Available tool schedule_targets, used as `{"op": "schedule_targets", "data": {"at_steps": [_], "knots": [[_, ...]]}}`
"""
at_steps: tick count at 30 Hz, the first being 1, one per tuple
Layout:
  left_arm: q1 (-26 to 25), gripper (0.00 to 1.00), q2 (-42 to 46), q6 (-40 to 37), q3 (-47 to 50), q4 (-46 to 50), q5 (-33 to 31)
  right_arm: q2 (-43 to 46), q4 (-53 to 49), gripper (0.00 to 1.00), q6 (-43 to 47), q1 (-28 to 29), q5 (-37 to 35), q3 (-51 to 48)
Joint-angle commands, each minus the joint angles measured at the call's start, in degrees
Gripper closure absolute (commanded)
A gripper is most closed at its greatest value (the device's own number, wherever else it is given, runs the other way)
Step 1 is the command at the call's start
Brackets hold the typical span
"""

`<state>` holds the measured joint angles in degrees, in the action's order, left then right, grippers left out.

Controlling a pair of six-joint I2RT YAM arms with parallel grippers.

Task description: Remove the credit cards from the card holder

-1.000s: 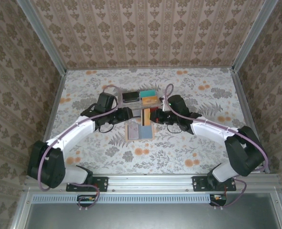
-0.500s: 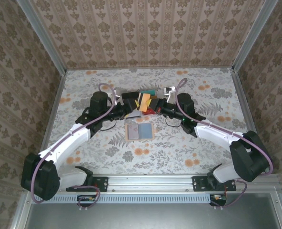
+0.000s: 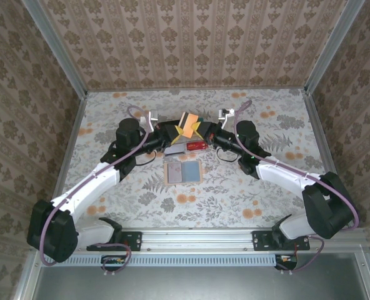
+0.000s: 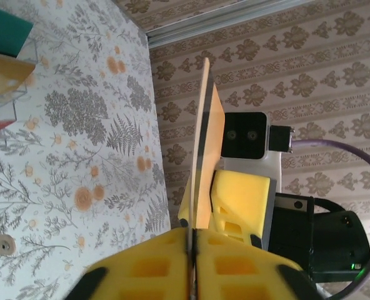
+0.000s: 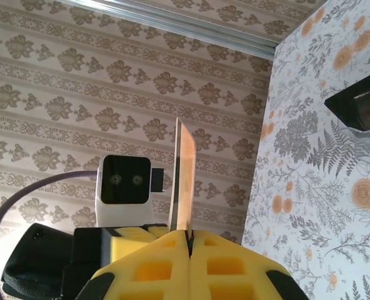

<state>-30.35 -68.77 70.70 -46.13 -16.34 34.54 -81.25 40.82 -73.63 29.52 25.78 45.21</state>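
The card holder [image 3: 182, 170], a small flat tan bifold wallet with grey-blue inner pockets, lies spread open inside a booth whose walls [image 3: 191, 37] carry brown wallpaper with a repeating leaf-medallion stripe, framed at the corners by bare aluminium posts [image 3: 57, 50]. The table [image 3: 266, 181] is covered in a pale floral print of grey ferns and orange blossoms. Two white-and-black arms reach in from the near edge and meet over the middle. The left gripper [image 4: 191, 244] has its yellow fingers pressed together on the lower edge of one orange card [image 4: 210, 162], a thin plastic rectangle held upright above the table; the right gripper [image 5: 189, 244] pinches the same card from the opposite side, its fingers likewise closed. The holder lies flat just nearer the arm bases than the meeting fingertips, touched by neither. Directly under them sits a clear plastic compartment tray [image 3: 174, 150] holding a teal card [image 4: 4, 28], a red card [image 3: 195, 147] and a black card [image 5: 360, 109].
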Motion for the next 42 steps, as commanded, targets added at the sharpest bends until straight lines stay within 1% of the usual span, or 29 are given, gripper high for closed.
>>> {"op": "schedule_targets", "data": {"at_steps": [1,2,3,5,9,10,12,14,16,20,21,23,24,29,31,32,34,35,36,37,40,42], "knots": [[0.1,1.0,0.0,-2.5,-0.6,0.3,-0.6,1.2,0.6,1.0,-0.6,-0.3,-0.3,1.6],[0.4,1.0,0.0,-4.1,-0.9,2.0,-1.4,1.2,-0.6,0.98,0.3,-0.4,-0.5,1.6],[0.6,1.0,0.0,-5.9,-1.1,3.7,-2.1,1.2,-3.2,0.92,1.6,-0.5,-0.7,2.0],[1.1,1.0,-0.4,-9.9,-1.7,7.0,-4.2,3.1,-10.8,0.79,5.7,-0.8,-1.0,3.4],[1.9,1.0,-2.0,-21.4,-4.0,14.3,-7.9,4.5,-23.9,0.32,13.9,-1.2,-5.3,4.2],[2.0,1.0,-2.3,-24.6,-4.8,16.8,-9.0,4.7,-26.9,0.27,15.8,-1.3,-6.8,4.5],[1.9,1.0,-3.1,-32.8,-7.1,22.0,-11.1,4.9,-35.4,0.2,20.6,-1.9,-9.5,6.3],[1.8,1.0,-3.8,-39.5,-9.2,26.2,-13.3,4.7,-41.6,0.16,24.0,-2.7,-11.7,7.5],[1.7,1.0,-4.9,-45.5,-10.9,28.9,-15.2,4.9,-44.9,0.12,25.8,-3.9,-12.9,7.7],[1.0,1.0,-8.4,-56.9,-14.0,30.1,-15.0,5.1,-49.3,0.01,27.8,-7.4,-12.8,7.2],[0.6,1.0,-9.8,-60.6,-15.0,30.0,-14.1,5.1,-50.0,0.0,28.1,-8.3,-12.5,7.0],[0.2,1.0,-12.7,-67.2,-17.2,30.0,-10.9,4.5,-51.4,0.0,28.7,-10.3,-10.4,7.3],[0.0,1.0,-14.3,-69.9,-18.8,30.3,-10.3,4.2,-52.5,0.0,28.7,-11.2,-9.5,7.6],[-0.8,1.0,-21.5,-81.5,-26.2,31.5,-9.3,3.7,-54.1,0.0,29.6,-14.0,-8.6,7.6],[-1.2,1.0,-24.6,-86.6,-30.4,34.0,-9.0,3.4,-54.3,0.0,30.0,-14.7,-7.7,7.5],[-1.7,1.0,-26.1,-90.2,-32.2,35.7,-9.7,3.3,-54.2,0.0,30.2,-15.0,-6.9,7.4],[-2.8,1.0,-27.9,-98.5,-33.2,34.7,-11.9,2.7,-54.5,0.0,30.3,-15.5,-5.6,7.3],[-3.2,1.0,-28.6,-102.7,-33.1,33.5,-11.8,2.4,-54.5,0.0,30.3,-15.7,-5.0,7.3],[-3.3,1.0,-29.4,-106.0,-33.4,32.3,-11.7,2.2,-54.5,0.0,30.3,-16.0,-4.7,7.1],[-3.3,1.0,-30.5,-107.7,-34.7,32.4,-11.7,2.2,-54.5,0.0,30.2,-16.1,-4.6,7.0],[-2.5,1.0,-34.9,-112.4,-42.1,39.3,-9.6,2.7,-54.1,0.0,30.2,-16.3,-4.4,6.2],[-1.8,1.0,-37.6,-116.0,-46.4,44.4,-6.5,3.2,-53.8,0.0,30.1,-16.5,-4.4,5.6]]}}
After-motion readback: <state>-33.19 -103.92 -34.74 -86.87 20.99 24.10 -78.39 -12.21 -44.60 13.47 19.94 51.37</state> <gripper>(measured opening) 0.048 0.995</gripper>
